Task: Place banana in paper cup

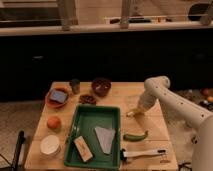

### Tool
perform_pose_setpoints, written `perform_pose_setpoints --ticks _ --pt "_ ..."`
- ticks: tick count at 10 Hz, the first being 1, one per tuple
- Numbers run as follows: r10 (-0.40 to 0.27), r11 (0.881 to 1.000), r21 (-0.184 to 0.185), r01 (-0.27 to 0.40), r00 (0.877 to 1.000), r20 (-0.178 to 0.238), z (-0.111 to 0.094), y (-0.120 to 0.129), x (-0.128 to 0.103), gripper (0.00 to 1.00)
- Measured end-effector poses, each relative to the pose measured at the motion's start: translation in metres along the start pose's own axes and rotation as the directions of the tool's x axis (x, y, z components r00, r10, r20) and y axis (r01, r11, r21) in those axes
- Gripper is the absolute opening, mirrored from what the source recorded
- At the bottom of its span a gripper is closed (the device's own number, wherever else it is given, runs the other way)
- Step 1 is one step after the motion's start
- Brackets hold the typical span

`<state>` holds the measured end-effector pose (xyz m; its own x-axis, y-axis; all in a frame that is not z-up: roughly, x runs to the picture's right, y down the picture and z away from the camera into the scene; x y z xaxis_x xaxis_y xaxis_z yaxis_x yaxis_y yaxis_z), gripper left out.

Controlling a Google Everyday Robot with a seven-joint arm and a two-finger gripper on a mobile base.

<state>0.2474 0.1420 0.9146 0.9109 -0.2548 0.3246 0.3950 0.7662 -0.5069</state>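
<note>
The gripper (pixel 136 109) hangs low over the desk (pixel 121 95), just right of the far right corner of the green tray (pixel 95 122). Its tip is at a pale yellow thing that looks like the banana (pixel 131 114), and I cannot tell whether it has hold of it. It sits low because the fruit lies flat on the wood. The white paper cup (pixel 50 145) stands left of the tray by its near corner, so the carry probably has to cross the tray

**Yellow banana (pixel 131 113) far from paper cup (pixel 50 145)**

The banana sits at the tip of the gripper (pixel 136 111), low over the table's (pixel 156 122) right half. The white paper cup stands upright, mouth up, at the front-left corner
</note>
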Motion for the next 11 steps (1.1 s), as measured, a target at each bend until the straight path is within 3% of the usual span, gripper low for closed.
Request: perform_pose_setpoints --ticks 8,11 --pt "0.003 1.000 -0.014 -0.003 1.000 0.000 0.003 0.002 0.000 0.00" --pt "-0.006 1.000 0.014 0.006 1.000 0.001 -0.023 0.000 -0.001 0.00"
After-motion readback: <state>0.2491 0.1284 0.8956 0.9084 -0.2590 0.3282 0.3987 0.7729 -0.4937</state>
